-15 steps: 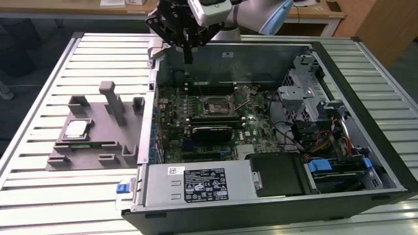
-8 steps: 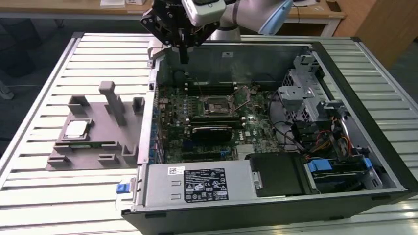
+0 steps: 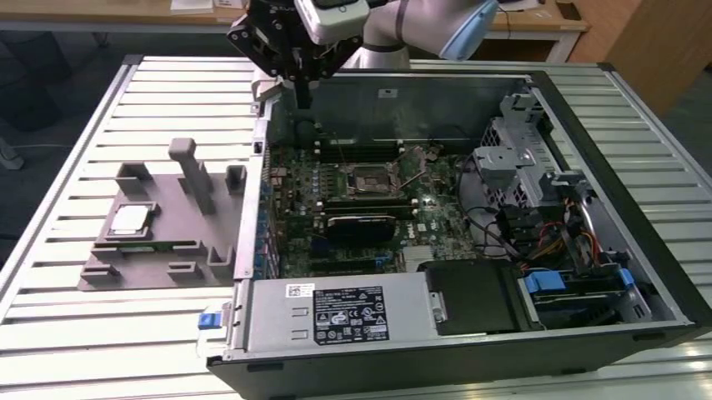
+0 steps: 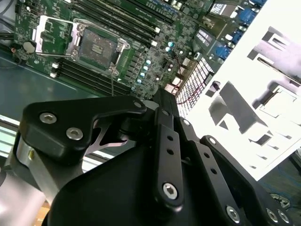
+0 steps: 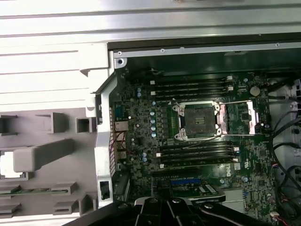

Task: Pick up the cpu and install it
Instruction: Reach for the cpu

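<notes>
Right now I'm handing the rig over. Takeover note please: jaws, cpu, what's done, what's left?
Gripper: jaws look shut and empty, hanging over the upper-left corner of the open computer case in the exterior view.
Cpu: flat on the grey tray, to the exterior view's left of the case, untouched.
Socket: cover open, nothing in it.
Done: nothing.
Left: pick up the cpu and seat it in the socket.
</notes>
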### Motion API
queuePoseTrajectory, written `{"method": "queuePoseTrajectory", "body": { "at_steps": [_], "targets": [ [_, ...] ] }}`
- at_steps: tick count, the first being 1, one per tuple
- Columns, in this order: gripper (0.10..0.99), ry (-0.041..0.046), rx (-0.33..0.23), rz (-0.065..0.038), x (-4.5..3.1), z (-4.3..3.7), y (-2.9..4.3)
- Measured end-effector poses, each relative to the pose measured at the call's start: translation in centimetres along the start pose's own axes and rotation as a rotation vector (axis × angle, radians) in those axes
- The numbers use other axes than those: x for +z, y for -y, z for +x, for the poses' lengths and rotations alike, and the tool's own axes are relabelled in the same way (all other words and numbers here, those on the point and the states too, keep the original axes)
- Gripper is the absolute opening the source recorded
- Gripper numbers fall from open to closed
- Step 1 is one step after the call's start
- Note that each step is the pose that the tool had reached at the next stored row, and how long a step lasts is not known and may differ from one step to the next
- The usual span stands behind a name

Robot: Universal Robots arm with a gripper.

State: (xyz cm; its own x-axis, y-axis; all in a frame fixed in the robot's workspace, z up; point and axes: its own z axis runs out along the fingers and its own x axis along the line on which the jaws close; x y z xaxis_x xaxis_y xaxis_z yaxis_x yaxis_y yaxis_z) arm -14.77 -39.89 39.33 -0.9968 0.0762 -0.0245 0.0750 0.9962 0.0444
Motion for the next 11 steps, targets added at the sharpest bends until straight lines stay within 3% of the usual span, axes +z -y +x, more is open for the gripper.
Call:
{"method": "queuePoseTrajectory", "body": {
  "at_steps": [11],
  "targets": [
    [0.106, 0.0001, 0.0, 0.0, -0.05, 1.62, 0.11]
  ]
}}
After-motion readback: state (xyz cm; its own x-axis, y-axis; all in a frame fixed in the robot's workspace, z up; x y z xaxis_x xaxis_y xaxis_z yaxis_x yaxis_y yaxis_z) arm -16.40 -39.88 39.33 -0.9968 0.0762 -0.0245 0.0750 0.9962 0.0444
